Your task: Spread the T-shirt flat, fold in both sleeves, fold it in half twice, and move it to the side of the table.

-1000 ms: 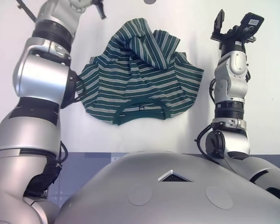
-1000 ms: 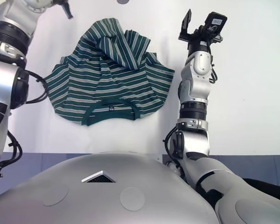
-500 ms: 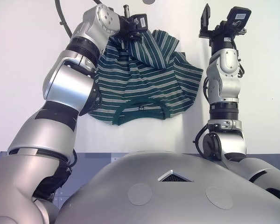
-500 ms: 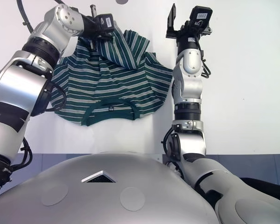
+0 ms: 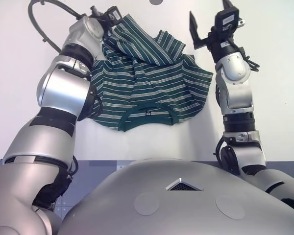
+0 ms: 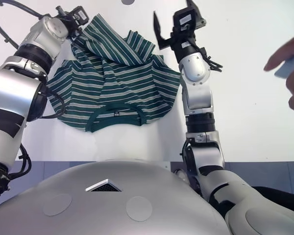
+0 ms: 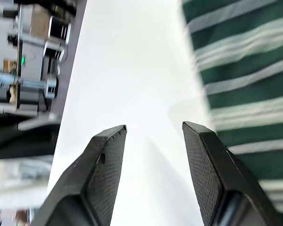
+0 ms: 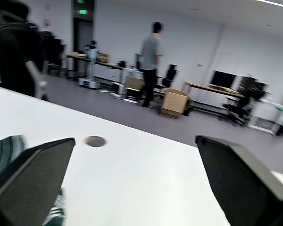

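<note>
A rumpled T-shirt [image 5: 147, 83] lies on the table [image 5: 274, 88]. The left tool [image 7: 153, 127] sits at its 11 o'clock edge and the right tool [image 5: 209, 14] at 1 o'clock. The left is part open, the right gapes wide, and both hold nothing.

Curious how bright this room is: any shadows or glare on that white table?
Left wrist view: a faint grey shadow lies on the table between the fingers of the left claw, beside the T-shirt. Left eye view: the table looks evenly bright, no glare spot.
</note>
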Motion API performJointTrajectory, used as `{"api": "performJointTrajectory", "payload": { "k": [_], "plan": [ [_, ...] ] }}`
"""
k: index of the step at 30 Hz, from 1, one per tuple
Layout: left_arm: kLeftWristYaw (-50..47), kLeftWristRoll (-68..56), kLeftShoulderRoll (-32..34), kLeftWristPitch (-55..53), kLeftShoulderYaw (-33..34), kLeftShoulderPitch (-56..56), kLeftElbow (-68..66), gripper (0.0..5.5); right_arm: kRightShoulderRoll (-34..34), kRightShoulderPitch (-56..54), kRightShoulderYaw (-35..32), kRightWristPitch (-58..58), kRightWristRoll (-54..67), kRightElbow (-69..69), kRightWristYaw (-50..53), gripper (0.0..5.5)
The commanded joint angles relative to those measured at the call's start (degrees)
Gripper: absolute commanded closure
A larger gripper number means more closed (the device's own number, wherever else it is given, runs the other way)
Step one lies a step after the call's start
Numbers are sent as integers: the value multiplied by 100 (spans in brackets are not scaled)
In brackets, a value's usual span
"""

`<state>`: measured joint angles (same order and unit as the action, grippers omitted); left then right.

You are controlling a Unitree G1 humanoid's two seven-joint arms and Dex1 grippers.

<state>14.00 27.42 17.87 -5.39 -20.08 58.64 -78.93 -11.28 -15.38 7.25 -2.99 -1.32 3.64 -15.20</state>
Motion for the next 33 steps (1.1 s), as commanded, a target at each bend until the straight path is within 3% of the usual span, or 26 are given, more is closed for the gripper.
{"api": "performJointTrajectory", "payload": {
  "k": [1,4,5,7,9,11,12,15,19,21,29,33],
  "plan": [
    [-553,-568,219,11,774,292,34,332,-519,163,600,-543,0,-619,-1107,73],
    [-891,-1193,79,685,1490,904,238,332,-869,354,1144,-790,-43,-976,-1917,73],
    [-566,-1665,-46,1275,1856,1080,510,332,-1086,519,1293,-834,-80,-1107,-2192,73],
    [1236,-2820,-351,2120,2222,786,1782,332,-1601,928,1350,-922,5,-1444,-2711,73],
    [3936,-4065,368,1347,968,-1512,5256,332,-2360,1494,984,-940,295,-1797,-3300,73],
    [5216,-4432,1434,695,169,-3356,7118,332,-2930,1882,667,-874,425,-1863,-3690,73],
    [5448,-4426,1803,517,110,-3866,7423,332,-3133,2006,615,-848,408,-1829,-3811,73],
    [5668,-4094,2272,516,132,-4719,7723,332,-3990,2710,856,-686,224,-1920,-4382,73],
    [5349,-4102,2205,176,375,-5001,8396,332,-5380,4119,818,-505,507,-2424,-5283,73],
    [5203,-4094,2189,-13,420,-5065,8708,332,-5741,4368,620,-503,747,-2581,-5456,73],
    [5279,-4165,2311,-551,354,-5091,9516,332,-5338,2533,-851,-1919,3118,-2748,-5514,73],
    [4430,-4463,1430,-1124,661,-4198,9273,332,-5156,2122,-818,-2318,3305,-2784,-5366,73]
  ]
}}
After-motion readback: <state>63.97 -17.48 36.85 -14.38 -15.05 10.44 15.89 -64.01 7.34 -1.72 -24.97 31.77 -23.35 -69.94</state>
